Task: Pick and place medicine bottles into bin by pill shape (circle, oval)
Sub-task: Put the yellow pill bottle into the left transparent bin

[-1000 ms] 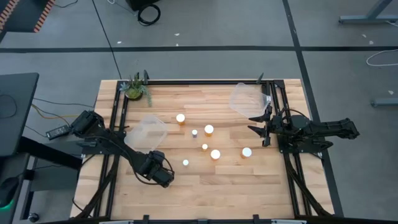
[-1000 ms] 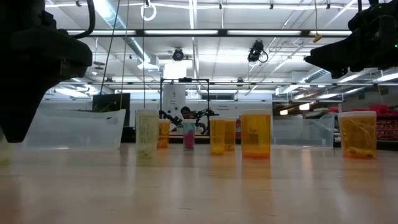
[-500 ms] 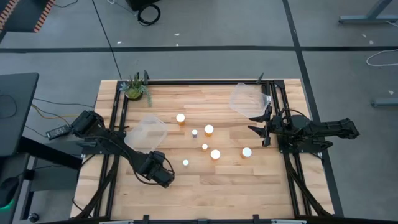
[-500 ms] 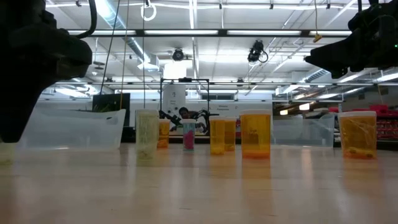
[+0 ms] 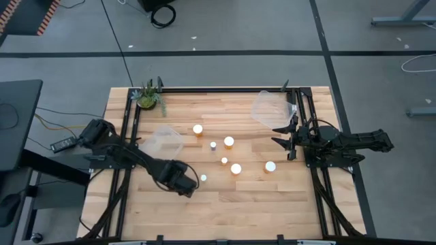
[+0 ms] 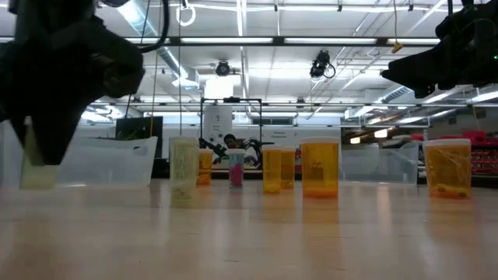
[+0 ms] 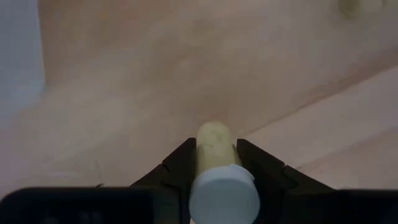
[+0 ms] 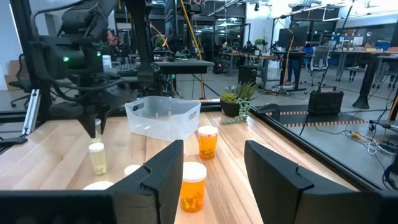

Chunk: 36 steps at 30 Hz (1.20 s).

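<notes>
The left gripper [image 5: 189, 185] hung just on the room-facing side of the clear bin [image 5: 163, 141], away from the potted plant [image 5: 148, 95]. Its two dark fingers [image 7: 180, 165] were drawn in close and pinched a pale medicine bottle [image 7: 213, 142] by the sides, the white cap [image 7: 224, 194] pointing back toward the wrist. From table height the held bottle hung upright under the dark gripper in front of that bin's wall, its base about level with the far edge of the tabletop; whether it cleared the wood I could not tell.

Looking straight down, the gripper's body covered that bottle completely. What did show was another pale bottle [image 5: 203, 178] standing just past the fingertips, farther from the bin. The right wrist camera separated the two: one slim bottle dangling from the left arm, the other standing on the wood below and apart from it.

Six more bottles [image 5: 229, 141] stood scattered beyond the bin toward the right arm, their amber bodies plain in the low view.

The right gripper [image 5: 281, 135] waited well away from the bin across the table, fingers [image 8: 158, 174] spread and holding nothing.
</notes>
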{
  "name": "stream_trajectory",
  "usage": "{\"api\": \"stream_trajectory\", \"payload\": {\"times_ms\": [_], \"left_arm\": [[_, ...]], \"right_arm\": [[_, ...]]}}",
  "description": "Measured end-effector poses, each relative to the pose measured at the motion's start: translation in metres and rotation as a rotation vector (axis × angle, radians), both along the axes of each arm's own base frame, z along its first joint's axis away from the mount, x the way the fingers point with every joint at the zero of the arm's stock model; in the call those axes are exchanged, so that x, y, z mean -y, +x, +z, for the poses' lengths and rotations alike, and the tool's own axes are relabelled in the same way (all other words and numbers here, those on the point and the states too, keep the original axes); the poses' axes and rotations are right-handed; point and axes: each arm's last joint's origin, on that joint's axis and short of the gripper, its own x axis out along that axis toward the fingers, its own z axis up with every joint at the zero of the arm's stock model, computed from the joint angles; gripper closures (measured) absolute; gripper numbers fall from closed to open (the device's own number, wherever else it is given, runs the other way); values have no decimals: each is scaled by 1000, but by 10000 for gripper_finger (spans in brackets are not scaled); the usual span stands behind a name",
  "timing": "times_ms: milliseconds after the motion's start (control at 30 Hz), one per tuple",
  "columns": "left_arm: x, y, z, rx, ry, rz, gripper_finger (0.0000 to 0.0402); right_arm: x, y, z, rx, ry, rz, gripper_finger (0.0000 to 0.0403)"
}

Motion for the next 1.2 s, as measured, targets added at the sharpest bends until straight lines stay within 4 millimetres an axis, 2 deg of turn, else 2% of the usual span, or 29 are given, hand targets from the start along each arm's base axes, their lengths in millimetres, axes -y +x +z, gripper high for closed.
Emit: {"api": "stream_trajectory", "payload": {"times_ms": [267, 467, 833, 1033, 1200], "left_arm": [[-23, 8, 27, -99, 57, -84, 277], [-37, 8, 39, -174, 91, -125, 286], [-58, 9, 46, -238, 125, -186, 275], [-61, -1, 49, -346, 158, -197, 287], [-64, -9, 53, -409, 190, -202, 278]], "right_arm": [[0, 0, 0, 0, 0, 0, 225], [0, 0, 0, 0, 0, 0, 225], [0, 0, 0, 0, 0, 0, 225], [0, 0, 0, 0, 0, 0, 225], [0, 0, 0, 0, 0, 0, 225]]}}
